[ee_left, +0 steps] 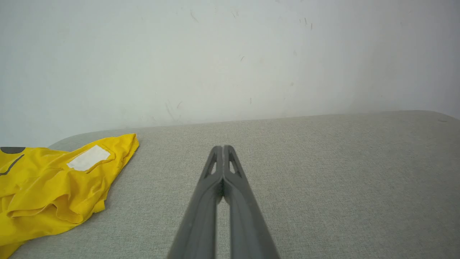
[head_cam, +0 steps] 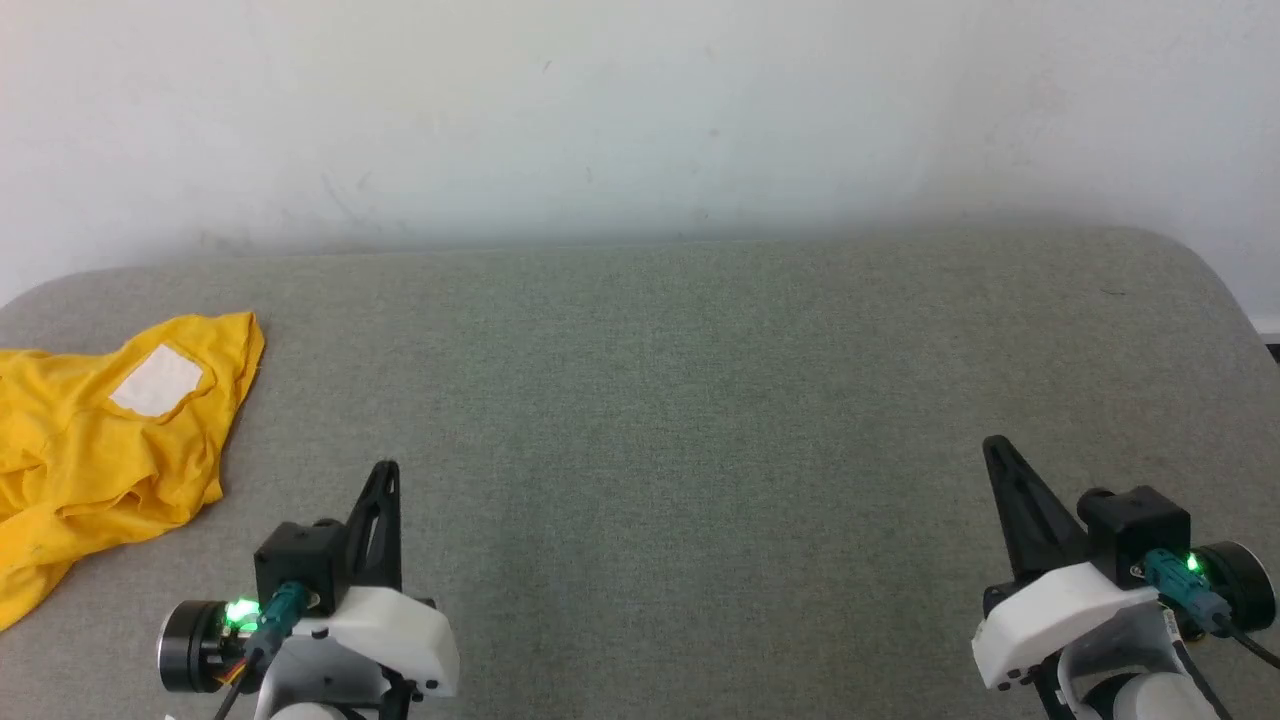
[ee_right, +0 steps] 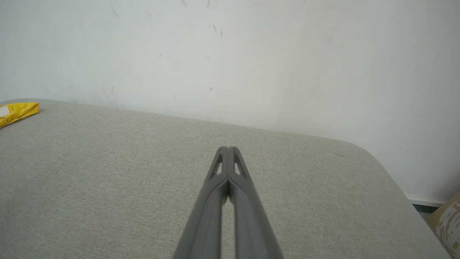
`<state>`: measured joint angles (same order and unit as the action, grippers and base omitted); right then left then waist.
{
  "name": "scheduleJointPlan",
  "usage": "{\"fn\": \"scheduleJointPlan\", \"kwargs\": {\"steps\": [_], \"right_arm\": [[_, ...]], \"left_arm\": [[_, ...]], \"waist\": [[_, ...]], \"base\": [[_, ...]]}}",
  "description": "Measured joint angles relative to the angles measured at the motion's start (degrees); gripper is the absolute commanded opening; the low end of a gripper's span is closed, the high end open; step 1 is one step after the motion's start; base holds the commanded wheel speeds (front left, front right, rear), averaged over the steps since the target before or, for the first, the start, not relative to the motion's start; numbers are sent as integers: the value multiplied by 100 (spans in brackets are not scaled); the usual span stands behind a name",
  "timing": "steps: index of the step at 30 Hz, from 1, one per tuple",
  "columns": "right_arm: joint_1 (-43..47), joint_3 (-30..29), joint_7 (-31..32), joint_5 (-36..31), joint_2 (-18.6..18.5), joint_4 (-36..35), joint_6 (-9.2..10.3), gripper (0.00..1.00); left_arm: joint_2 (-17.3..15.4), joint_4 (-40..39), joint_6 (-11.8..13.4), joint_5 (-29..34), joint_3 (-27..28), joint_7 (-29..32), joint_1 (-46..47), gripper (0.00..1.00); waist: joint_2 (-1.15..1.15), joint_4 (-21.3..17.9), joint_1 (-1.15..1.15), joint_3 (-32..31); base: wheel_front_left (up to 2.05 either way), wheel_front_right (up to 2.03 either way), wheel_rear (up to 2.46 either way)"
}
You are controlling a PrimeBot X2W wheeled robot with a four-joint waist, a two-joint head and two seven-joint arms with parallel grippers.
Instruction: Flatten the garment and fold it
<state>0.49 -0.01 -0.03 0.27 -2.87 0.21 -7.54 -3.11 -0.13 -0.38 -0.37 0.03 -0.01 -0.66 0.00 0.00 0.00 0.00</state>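
The garment (head_cam: pixel 110 440), a bright yellow T-shirt, lies crumpled at the far left of the grey fabric surface (head_cam: pixel 700 380), its white patch (head_cam: pixel 158 381) facing up and part of it running past the left edge of my head view. My left end effector (head_cam: pixel 388 468) hangs over the surface near the shirt but apart from it, fingers pressed together on nothing. My right end effector (head_cam: pixel 992 442) is well apart on the right side, fingers likewise pressed together and empty, pointing toward the pale wall (head_cam: pixel 640 120).
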Motion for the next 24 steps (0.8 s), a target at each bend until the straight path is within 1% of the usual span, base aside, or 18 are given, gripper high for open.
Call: {"fn": "scheduleJointPlan", "kwargs": {"steps": [1, 2, 24], "right_arm": [[1, 1, 0, 1, 0, 1, 0, 0], [1, 0, 0, 1, 0, 4, 0, 100], [24, -194, -176, 174, 0, 24, 0, 100]], "left_arm": [[-1, -1, 0, -1, 0, 0, -1, 0], [-1, -1, -2, -1, -1, 0, -2, 100], [-3, -79, -8, -14, 0, -163, -32, 100]], "waist": [[0, 0, 0, 0], [0, 0, 0, 0], [0, 15, 0, 12]], "base": [[0, 0, 0], [0, 0, 0], [0, 0, 0]]}}
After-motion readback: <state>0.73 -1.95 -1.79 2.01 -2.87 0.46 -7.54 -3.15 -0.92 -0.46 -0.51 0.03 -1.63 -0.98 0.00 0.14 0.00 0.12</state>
